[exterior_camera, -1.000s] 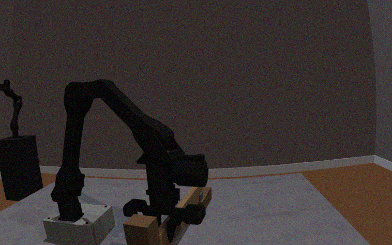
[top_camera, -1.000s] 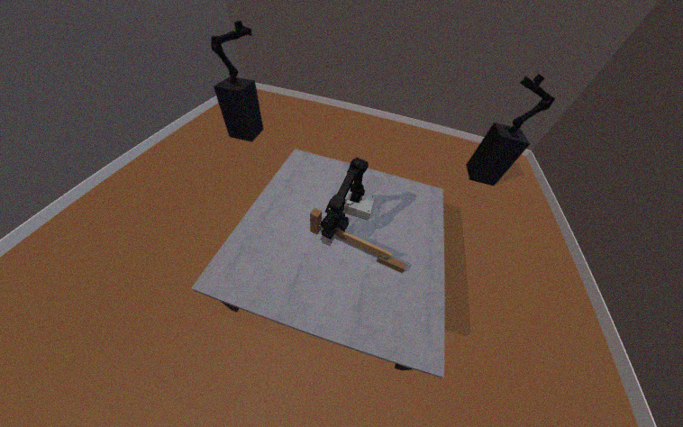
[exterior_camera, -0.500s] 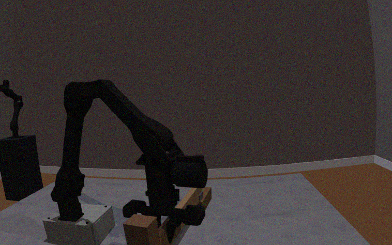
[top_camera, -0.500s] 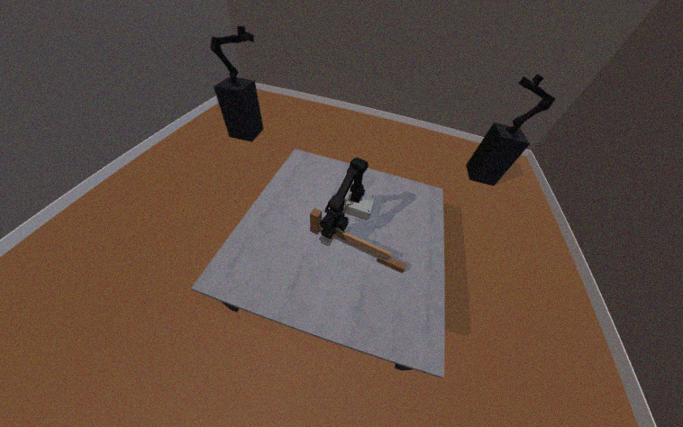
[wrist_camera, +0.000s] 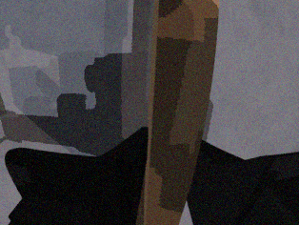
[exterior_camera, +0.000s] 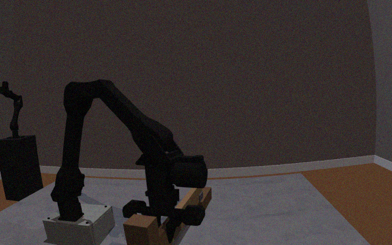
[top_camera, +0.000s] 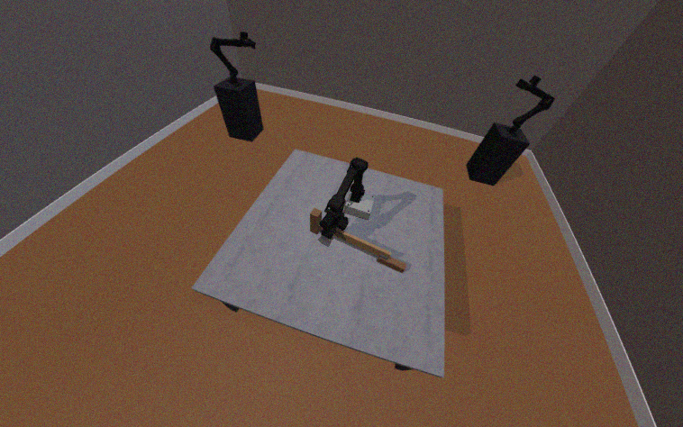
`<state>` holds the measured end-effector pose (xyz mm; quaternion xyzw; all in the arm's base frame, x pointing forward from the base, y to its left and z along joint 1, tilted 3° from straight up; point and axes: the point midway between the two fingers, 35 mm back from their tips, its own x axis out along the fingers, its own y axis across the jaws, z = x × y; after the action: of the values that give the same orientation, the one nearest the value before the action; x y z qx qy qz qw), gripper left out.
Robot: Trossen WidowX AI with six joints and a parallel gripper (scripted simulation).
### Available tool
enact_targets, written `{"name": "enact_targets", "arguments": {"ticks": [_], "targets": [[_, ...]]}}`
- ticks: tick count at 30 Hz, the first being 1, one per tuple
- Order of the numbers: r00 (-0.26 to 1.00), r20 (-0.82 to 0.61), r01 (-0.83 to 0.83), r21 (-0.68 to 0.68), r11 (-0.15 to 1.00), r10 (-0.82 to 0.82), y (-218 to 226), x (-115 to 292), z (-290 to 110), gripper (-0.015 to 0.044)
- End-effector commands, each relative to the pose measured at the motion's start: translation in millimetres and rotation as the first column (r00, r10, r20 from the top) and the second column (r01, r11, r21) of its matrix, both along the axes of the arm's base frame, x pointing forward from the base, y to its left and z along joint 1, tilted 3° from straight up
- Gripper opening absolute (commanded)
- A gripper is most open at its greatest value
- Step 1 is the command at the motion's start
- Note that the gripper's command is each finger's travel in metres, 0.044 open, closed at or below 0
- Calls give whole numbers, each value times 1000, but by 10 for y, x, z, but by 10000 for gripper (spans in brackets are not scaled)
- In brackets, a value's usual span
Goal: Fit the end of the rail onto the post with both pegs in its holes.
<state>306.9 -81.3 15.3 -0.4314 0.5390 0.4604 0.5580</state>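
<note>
My gripper (exterior_camera: 173,217) is clamped on the rail (exterior_camera: 191,196), one finger on each side of it near its post end, as the wrist view shows. The post (exterior_camera: 139,229) stands just beside my fingers, to their left in the exterior view. Whether the rail end touches it, I cannot tell. Away from me the rail (top_camera: 368,246) runs to the footboard block (top_camera: 395,263), over the table (top_camera: 333,313).
</note>
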Motion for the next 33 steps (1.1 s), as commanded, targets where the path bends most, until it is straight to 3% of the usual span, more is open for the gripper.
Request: {"name": "enact_targets", "arguments": {"ticks": [1, 33], "targets": [[1000, 1, 3, -10, 1000, -3, -35, -8, 8, 0], [1000, 1, 3, -9, 1000, -3, 33, 1, 37, 0]]}}
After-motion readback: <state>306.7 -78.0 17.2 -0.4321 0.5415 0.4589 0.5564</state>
